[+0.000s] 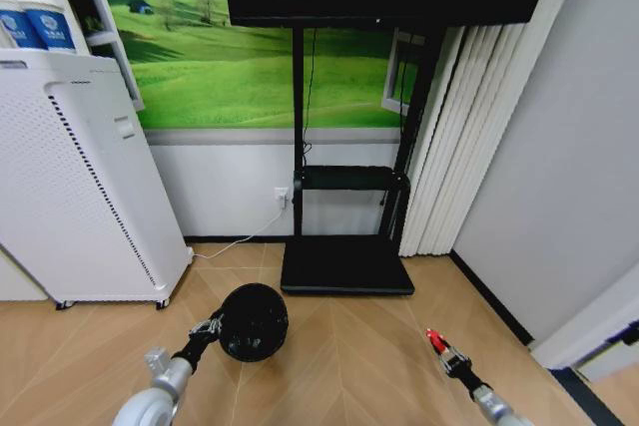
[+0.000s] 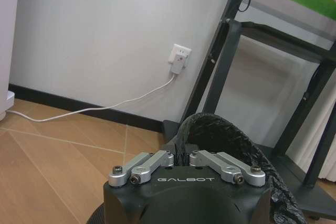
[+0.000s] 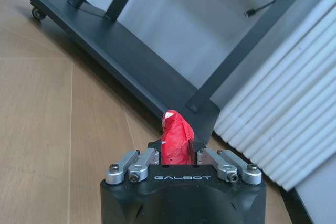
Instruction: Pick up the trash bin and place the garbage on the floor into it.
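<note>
- The left gripper (image 1: 214, 326), low and left of centre in the head view, is pinched onto the rim of the trash bin (image 1: 254, 321); in the left wrist view its linkage bars are drawn in close against the black liner bag (image 2: 231, 135) at that rim.
- The bin is a small black round one, seen from above with its mouth facing up (the inside is too dark to tell whether anything lies in it).
- The right gripper (image 1: 435, 339), lower right of the head view, is clamped on a crumpled red wrapper (image 3: 175, 139) with a bit of white at its tip, which sticks up from between the jaws.
- Bin and wrapper are well apart, with bare wood floor (image 1: 349, 356) between them.
- Beyond both, at centre frame, is the black base plate of a screen stand (image 1: 346, 264); a tall white perforated appliance (image 1: 75, 187) stands at the left and white curtains (image 1: 454, 137) hang at the right.
- A white cable (image 2: 105, 106) runs from a wall socket (image 2: 178, 56) down along the skirting.
</note>
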Motion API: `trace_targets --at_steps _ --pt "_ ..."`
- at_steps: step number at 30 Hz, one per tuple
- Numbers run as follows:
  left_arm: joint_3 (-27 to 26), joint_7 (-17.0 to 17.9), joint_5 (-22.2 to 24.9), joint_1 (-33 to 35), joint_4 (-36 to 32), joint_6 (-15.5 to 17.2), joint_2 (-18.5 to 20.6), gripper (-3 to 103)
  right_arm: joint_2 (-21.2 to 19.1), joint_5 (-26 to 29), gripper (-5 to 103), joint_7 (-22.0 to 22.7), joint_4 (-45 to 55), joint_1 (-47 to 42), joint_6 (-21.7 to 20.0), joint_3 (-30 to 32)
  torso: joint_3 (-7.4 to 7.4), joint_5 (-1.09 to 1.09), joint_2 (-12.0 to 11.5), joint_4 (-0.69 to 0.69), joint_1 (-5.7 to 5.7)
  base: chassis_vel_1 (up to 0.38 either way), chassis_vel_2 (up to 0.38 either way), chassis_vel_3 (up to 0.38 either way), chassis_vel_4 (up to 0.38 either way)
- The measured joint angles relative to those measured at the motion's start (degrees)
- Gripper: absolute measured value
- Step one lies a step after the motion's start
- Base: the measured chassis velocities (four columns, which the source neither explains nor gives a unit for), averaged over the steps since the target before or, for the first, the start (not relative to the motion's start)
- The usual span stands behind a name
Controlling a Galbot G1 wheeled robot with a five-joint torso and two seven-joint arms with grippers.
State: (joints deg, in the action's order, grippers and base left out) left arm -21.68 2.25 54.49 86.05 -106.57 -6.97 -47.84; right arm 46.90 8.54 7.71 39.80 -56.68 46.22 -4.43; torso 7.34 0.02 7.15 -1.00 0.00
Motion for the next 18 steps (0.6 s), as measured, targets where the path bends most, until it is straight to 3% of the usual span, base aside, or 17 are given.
trace_targets --at_steps 10,18 --pt "-1.2 0.1 -1.1 1.7 0.1 0.0 -1.0 7 -2.9 -3.2 27 1.9 12.8 -0.6 0.0 -2.1 0.0 0.0 0.0 0.01 0.0 0.0 0.0 0.0 0.0" --pt "-2.6 1.1 -0.5 2.1 -2.0 0.3 -0.8 7 -9.5 -2.5 26 2.5 22.1 1.7 0.0 -7.2 0.0 0.01 0.0 -0.01 0.0 0.0 0.0 0.0 0.0"
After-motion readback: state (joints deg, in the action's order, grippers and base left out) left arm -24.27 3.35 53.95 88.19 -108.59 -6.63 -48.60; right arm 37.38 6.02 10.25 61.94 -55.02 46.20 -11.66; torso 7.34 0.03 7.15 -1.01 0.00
